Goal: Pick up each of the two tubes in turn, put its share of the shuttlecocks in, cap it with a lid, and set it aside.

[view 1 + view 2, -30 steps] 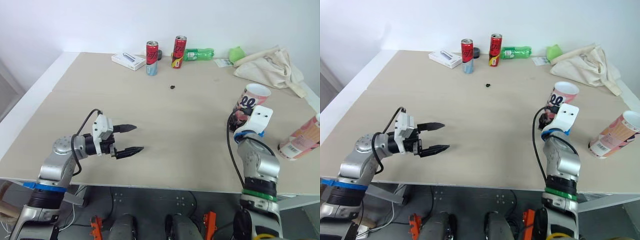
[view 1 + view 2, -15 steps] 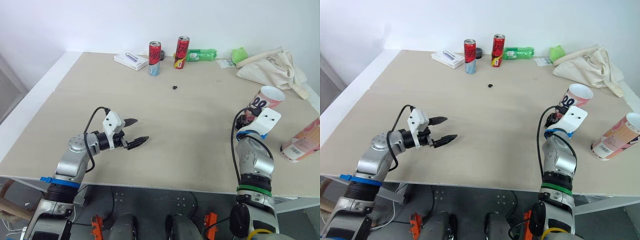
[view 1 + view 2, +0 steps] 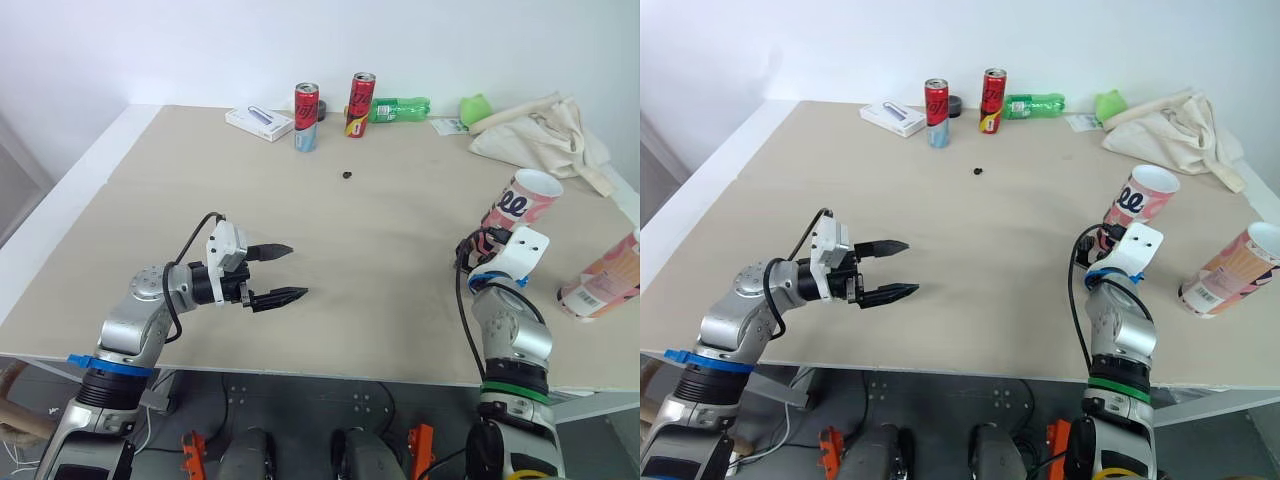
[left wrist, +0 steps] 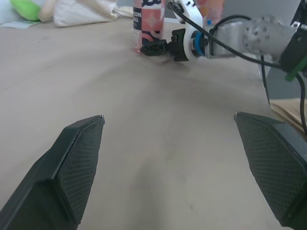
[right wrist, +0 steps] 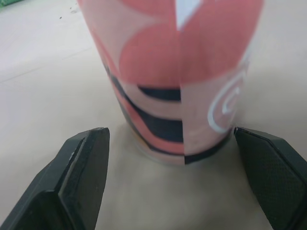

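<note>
Flanking upright tube (image 5: 177, 72), right end effector (image 5: 169, 132) released, seemingly not touching; left end effector (image 3: 297, 270) released.

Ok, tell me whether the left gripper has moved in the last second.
Yes. Against the black speck, which holds its place in the left eye view, the left gripper has shifted slightly to the robot's right.

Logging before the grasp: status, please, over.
Left gripper open, empty. Right gripper open, facing upright tube, not gripping. Second tube farther right. Nothing in the way.
</note>
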